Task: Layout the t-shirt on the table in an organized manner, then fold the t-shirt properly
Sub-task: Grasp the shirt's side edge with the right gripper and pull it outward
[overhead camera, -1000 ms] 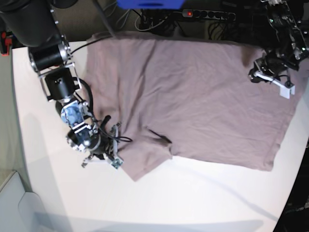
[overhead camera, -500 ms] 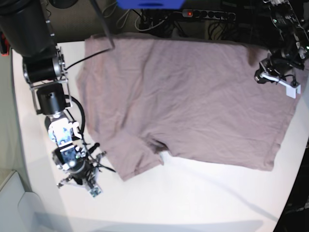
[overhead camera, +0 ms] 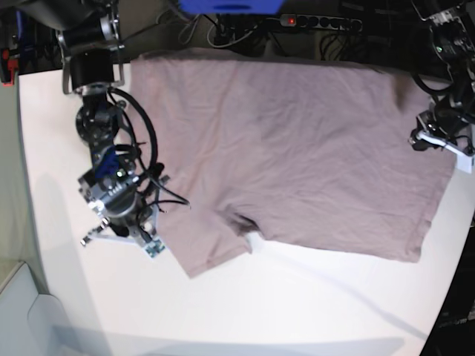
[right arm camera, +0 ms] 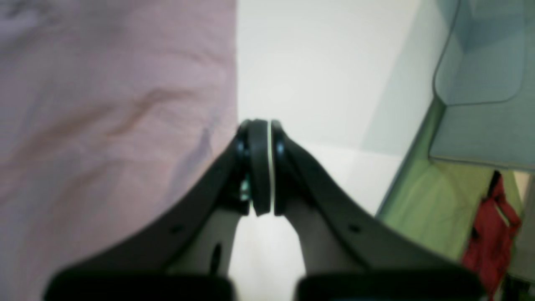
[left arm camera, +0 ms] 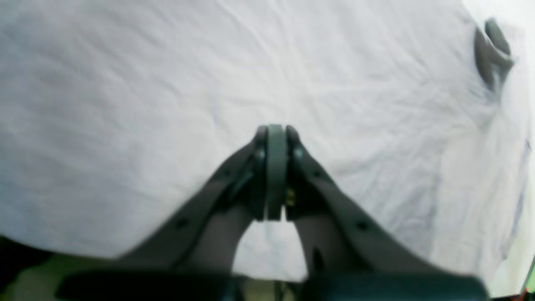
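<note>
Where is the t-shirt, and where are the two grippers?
t-shirt (overhead camera: pixel 297 148), base view, middle of its body.
left gripper (left arm camera: pixel 275 133), left wrist view, closed fingertips over the cloth.
right gripper (right arm camera: pixel 260 127), right wrist view, closed fingertips beside the shirt's edge.

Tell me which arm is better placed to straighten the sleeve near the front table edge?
Probably the right: the right gripper, shut, sits beside that sleeve of the t-shirt. The left gripper is at the opposite end.

My mauve t-shirt (overhead camera: pixel 297 148) lies spread flat and lightly wrinkled on the white surface (overhead camera: pixel 297 311), one sleeve just beside my right tool (overhead camera: pixel 145 241).
</note>
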`<act>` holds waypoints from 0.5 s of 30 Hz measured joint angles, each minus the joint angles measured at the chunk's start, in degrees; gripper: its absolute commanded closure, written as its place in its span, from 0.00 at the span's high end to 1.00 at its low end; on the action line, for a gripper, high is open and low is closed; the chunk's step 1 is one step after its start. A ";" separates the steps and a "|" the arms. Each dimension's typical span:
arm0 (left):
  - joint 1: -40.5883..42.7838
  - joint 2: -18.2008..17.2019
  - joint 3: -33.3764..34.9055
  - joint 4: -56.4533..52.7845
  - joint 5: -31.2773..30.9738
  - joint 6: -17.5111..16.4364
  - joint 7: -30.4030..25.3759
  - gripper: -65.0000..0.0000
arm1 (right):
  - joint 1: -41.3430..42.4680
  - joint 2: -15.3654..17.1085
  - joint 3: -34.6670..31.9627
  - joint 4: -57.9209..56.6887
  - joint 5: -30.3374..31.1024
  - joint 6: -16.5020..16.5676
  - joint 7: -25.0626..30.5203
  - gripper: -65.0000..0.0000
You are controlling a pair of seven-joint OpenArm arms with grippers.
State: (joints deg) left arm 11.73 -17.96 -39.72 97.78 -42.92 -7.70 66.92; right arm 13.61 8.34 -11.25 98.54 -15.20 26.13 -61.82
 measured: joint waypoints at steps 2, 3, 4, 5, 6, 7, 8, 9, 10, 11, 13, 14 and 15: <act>-0.96 -1.03 0.04 -0.81 0.31 0.00 0.24 0.00 | -3.45 0.04 0.31 3.10 -0.52 -0.22 -2.36 0.00; -1.62 -1.66 0.11 -1.25 0.13 0.00 0.15 0.00 | -5.64 0.00 0.28 4.13 -0.46 -0.02 -3.96 0.00; -2.12 -2.32 0.07 -1.77 -0.20 -0.04 -0.07 0.00 | -8.00 -0.26 0.20 4.96 -0.48 0.02 -4.83 0.00; -2.34 -2.84 0.07 -2.71 -0.15 -0.11 -0.87 0.00 | -9.92 -0.63 0.24 5.44 -0.39 0.00 -5.03 0.00; -2.51 -3.37 0.04 -3.96 -0.07 -0.07 -1.11 0.00 | -11.82 -0.79 0.13 5.62 -0.15 0.02 -5.09 0.00; -2.89 -3.74 -0.04 -5.33 0.20 0.02 -0.33 0.00 | -13.57 -0.74 0.04 5.64 0.48 0.02 -4.98 0.00; -3.21 -3.93 -0.13 -6.47 0.66 0.15 -0.09 0.00 | -15.02 -0.79 0.04 5.68 0.22 0.00 -5.03 0.00; -3.72 -3.96 -0.20 -7.15 0.74 0.17 -0.07 0.00 | -16.37 -0.81 0.13 5.70 0.04 0.00 -4.98 0.00; -4.20 -4.02 -0.22 -7.61 0.68 0.17 -0.15 0.00 | -17.62 -1.29 0.28 5.70 0.00 0.02 -4.96 0.00; -4.55 -4.09 -0.15 -7.80 0.33 0.15 -0.52 0.00 | -18.84 -2.05 0.35 5.70 -0.24 0.02 -5.03 0.00; -4.76 -4.09 -0.13 -7.78 0.17 0.13 -0.79 0.00 | -20.02 -2.67 0.09 5.60 0.55 0.00 -4.59 0.00; -4.72 -4.09 -0.13 -7.78 0.17 0.11 -0.72 0.00 | -20.22 -2.78 -0.02 5.18 0.59 0.00 -4.31 0.00; -4.59 -4.09 -0.15 -7.80 0.22 0.13 -0.57 0.00 | -20.00 -2.73 0.02 4.13 0.42 0.00 -4.37 0.00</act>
State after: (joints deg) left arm 7.14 -22.04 -39.88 89.97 -42.70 -7.57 66.35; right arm -6.39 5.61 -11.22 102.67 -14.79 26.13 -66.19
